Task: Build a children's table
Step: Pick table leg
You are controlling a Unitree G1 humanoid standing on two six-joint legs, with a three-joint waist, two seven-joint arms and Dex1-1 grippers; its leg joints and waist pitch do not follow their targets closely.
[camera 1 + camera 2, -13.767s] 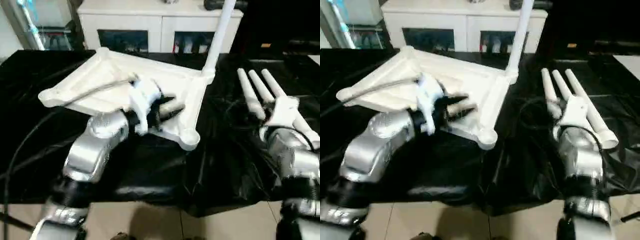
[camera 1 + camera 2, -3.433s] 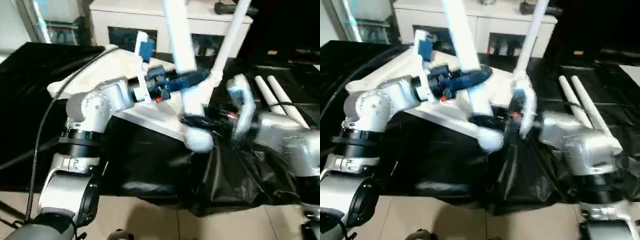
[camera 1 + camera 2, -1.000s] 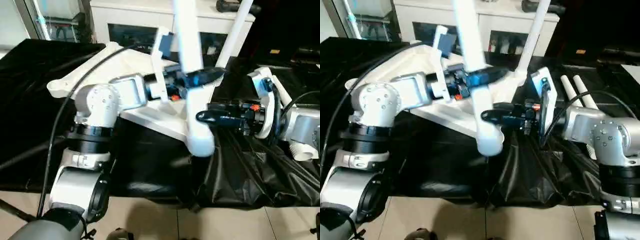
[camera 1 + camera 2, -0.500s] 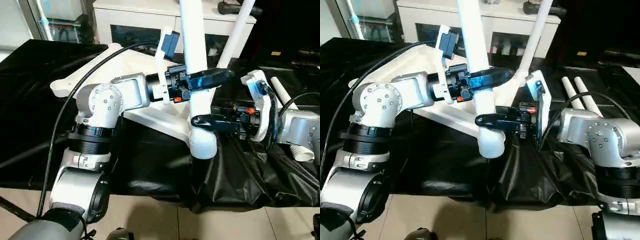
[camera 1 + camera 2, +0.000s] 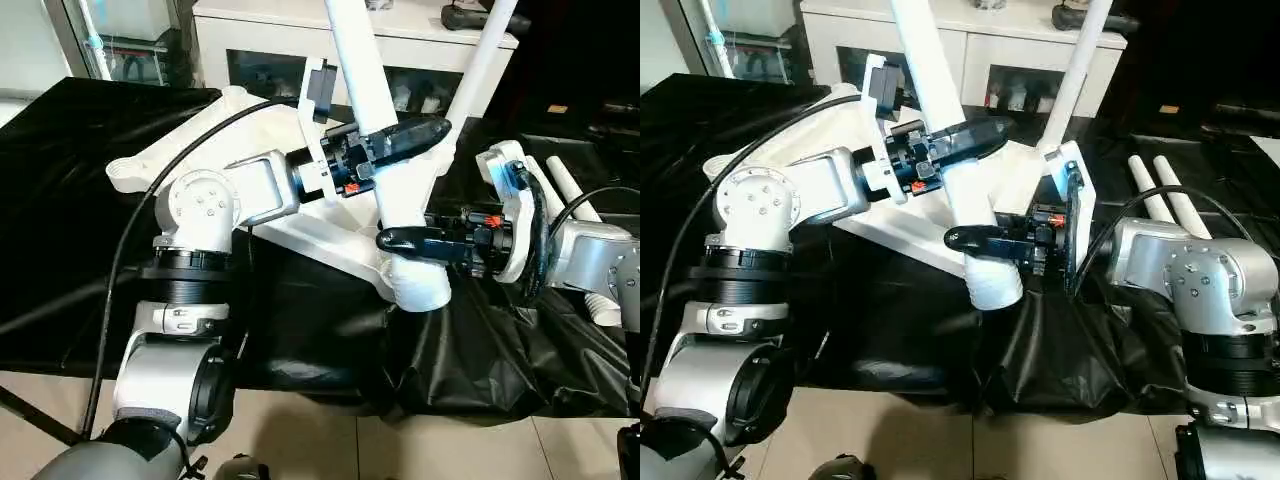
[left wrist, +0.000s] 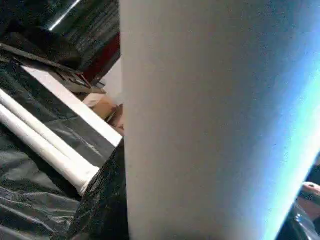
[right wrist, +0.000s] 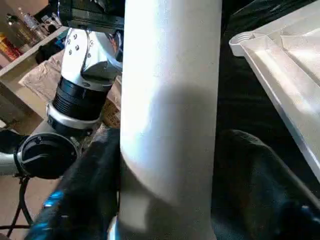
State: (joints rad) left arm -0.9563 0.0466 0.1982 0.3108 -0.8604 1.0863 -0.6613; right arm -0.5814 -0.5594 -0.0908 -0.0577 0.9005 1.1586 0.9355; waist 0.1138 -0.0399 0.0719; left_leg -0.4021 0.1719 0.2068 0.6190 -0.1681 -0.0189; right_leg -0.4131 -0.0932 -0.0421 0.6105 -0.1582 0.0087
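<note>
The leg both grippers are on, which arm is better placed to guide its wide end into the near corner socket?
Right, probably. The right gripper clasps the leg just above its wide end, beside the tabletop's near corner; the left gripper grips higher up.

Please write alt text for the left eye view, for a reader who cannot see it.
Both grippers hold one white table leg over the upturned tabletop: the left gripper higher, the right gripper near its wide lower end. Another leg stands in a far corner socket.
</note>
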